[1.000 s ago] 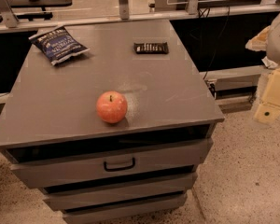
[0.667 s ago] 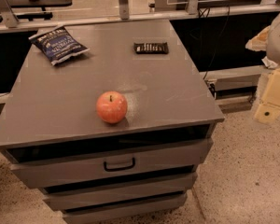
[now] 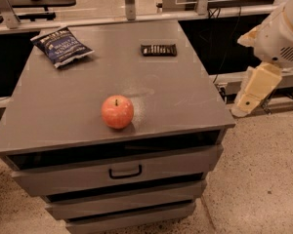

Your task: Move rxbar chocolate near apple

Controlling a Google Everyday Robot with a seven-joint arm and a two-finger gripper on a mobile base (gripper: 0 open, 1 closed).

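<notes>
The rxbar chocolate (image 3: 158,49) is a small dark flat bar lying at the far right of the grey cabinet top (image 3: 78,111). The apple (image 3: 117,111) is red-orange with a short dark stem and stands near the front edge, well apart from the bar. My gripper (image 3: 245,105) hangs from the cream arm (image 3: 278,38) off the cabinet's right side. It sits above top level, holds nothing, and touches neither object.
A crinkled blue chip bag (image 3: 61,46) lies at the far left of the top. The cabinet has drawers with a handle (image 3: 125,172) in front. A rail and metal posts (image 3: 130,1) run behind it. Speckled floor (image 3: 259,179) lies to the right.
The arm and gripper have shifted a little left, toward the cabinet's right edge. The bar, apple and chip bag have not moved.
</notes>
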